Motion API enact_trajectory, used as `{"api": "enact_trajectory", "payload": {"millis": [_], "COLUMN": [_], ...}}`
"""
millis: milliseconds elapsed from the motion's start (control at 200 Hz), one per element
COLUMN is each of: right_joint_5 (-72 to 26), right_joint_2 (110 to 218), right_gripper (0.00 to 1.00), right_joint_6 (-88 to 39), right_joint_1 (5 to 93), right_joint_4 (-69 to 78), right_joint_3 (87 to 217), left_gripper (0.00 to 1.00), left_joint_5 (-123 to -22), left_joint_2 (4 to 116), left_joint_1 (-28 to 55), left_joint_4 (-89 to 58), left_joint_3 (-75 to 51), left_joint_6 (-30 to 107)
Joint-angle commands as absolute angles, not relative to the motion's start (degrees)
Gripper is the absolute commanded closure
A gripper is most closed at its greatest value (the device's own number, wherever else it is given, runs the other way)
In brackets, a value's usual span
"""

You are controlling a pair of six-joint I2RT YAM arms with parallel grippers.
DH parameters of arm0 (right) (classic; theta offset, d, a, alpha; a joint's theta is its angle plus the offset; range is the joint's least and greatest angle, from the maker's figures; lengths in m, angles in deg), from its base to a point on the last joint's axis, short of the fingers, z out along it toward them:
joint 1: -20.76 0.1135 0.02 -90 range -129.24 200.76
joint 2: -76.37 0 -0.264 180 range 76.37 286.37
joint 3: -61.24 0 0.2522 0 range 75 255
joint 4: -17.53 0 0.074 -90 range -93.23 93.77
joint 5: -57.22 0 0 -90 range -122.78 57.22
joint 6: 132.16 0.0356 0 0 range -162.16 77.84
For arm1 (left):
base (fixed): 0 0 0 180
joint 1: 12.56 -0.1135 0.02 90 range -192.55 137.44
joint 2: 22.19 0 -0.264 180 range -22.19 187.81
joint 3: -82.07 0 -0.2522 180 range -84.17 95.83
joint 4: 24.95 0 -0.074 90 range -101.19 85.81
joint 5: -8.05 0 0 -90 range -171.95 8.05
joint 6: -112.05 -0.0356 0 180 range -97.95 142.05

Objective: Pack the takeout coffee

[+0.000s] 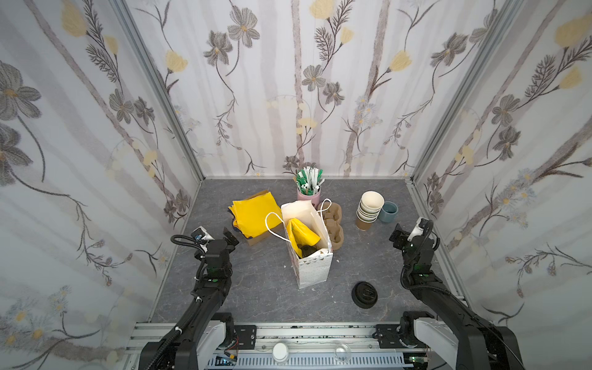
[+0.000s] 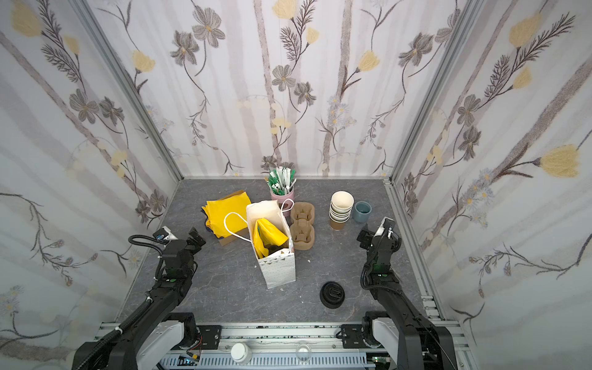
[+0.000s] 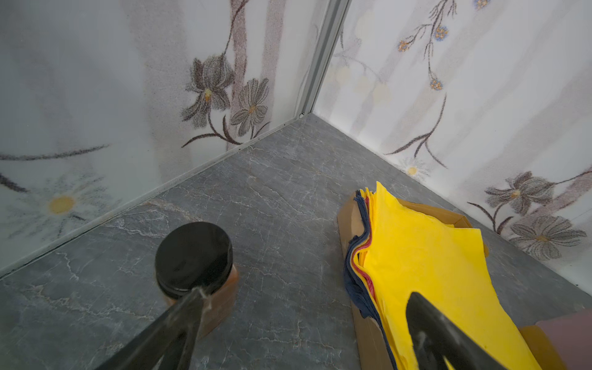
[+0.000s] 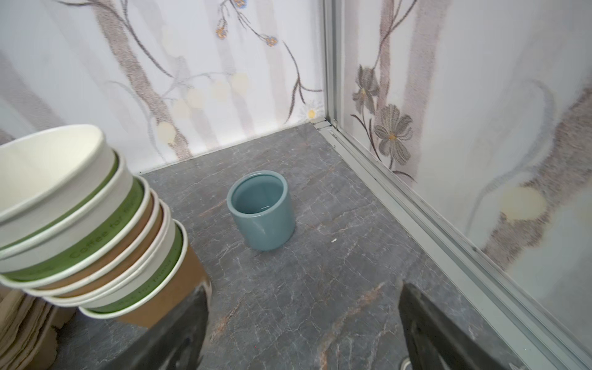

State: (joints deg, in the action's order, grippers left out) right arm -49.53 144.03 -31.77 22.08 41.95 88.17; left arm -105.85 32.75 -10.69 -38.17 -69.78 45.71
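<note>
Empty and wide open, left claw (image 3: 306, 294) and right claw (image 4: 304, 288) sit clear of the bag (image 1: 315, 269) (coffee cup (image 1: 306, 250) seemingly inside already).

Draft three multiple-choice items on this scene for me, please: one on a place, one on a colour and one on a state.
1. Where does the black lid pile lie?
A. On the table, in front of the white bag, toward the right arm
B. Inside the bag
C. Against the back wall

2. What colour is the ceramic cup beside the stack of paper cups?
A. Pink
B. Yellow
C. Blue-grey

3. How are the left hand and the right hand?
A. Both shut on cups
B. Both open and empty
C. Only the left is shut

Answers:
1 A: in both top views it sits on the table, nearer the camera than the bag.
2 C: the right wrist view shows its blue-grey glaze.
3 B: each wrist view shows a hand spread wide with nothing in it.
</note>
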Motion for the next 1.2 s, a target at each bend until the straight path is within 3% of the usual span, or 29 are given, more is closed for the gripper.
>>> {"api": "enact_trajectory", "payload": {"millis": [0,250,340,525,689,874,1199], "right_joint_5": [-46.23,-39.31,-38.84,-39.19,-39.7,-39.81,-34.62], "right_joint_2": [147.2,164.54,160.29,161.7,162.6,162.73,163.37], "right_gripper": [0.06,0.06,0.06,0.0,0.0,0.0,0.0], "right_joint_6": [-37.4,-38.11,-36.98,-36.67,-37.07,-37.14,-39.58], "right_joint_1": [21.84,21.12,20.09,19.92,20.14,20.23,20.61], "right_joint_4": [68.65,96.98,83.64,82.69,84.13,84.81,78.19], "right_joint_3": [82.41,78.62,81.53,83.45,83.52,83.32,87.3], "left_gripper": [0.0,0.0,0.0,0.0,0.0,0.0,0.0], "left_joint_5": [-105.32,-100.85,-98.2,-92.16,-86.72,-94.31,-100.96], "left_joint_2": [36.54,49.23,52.91,58.76,70.09,68.86,69.02], "left_joint_1": [-10.8,-10.8,-10.89,-10.82,-9.85,-10.6,-6.69], "left_joint_4": [-50.62,-66.88,-72.12,-78.43,-100.32,-92.01,-92.0], "left_joint_3": [-70.36,-72.35,-72.42,-70.59,-75.64,-72.37,-72.25], "left_joint_6": [41.52,32.44,31.36,27.27,23.23,27.23,24.41]}}
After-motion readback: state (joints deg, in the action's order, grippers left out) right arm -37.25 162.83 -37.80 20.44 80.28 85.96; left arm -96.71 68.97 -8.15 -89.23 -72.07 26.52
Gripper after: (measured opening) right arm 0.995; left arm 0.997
